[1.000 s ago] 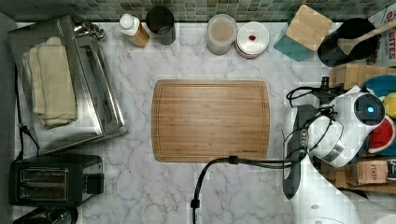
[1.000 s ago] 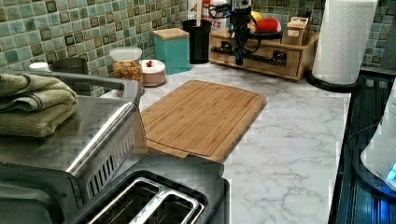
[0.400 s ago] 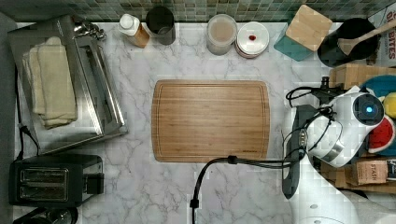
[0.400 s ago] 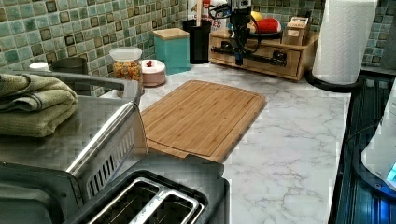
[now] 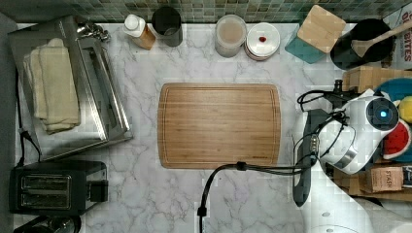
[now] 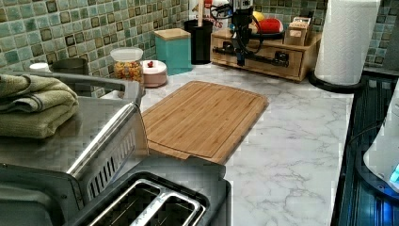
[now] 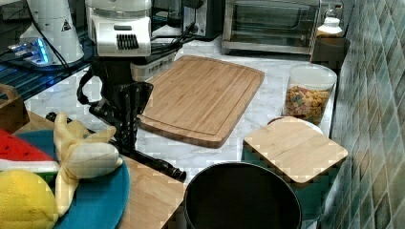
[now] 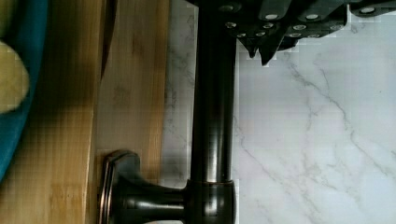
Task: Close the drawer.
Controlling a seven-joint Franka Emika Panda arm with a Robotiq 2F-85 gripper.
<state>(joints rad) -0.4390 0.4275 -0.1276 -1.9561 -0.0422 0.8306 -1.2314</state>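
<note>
The drawer sits in a low light-wood box under a shelf of toy fruit, at the far end of the counter in the left view. Its front panel carries a long dark bar handle on dark posts. A thin dark gap shows between the panel and the box top. My gripper hangs just beside the bar, on the marble side away from the panel, with its fingers shut together and holding nothing. In the right view the gripper points down at the handle.
A large cutting board lies mid-counter. A teal canister with a wooden lid, a black utensil pot and a cereal jar stand by the tiled wall. The paper towel roll flanks the box. Toaster oven and toaster sit far off.
</note>
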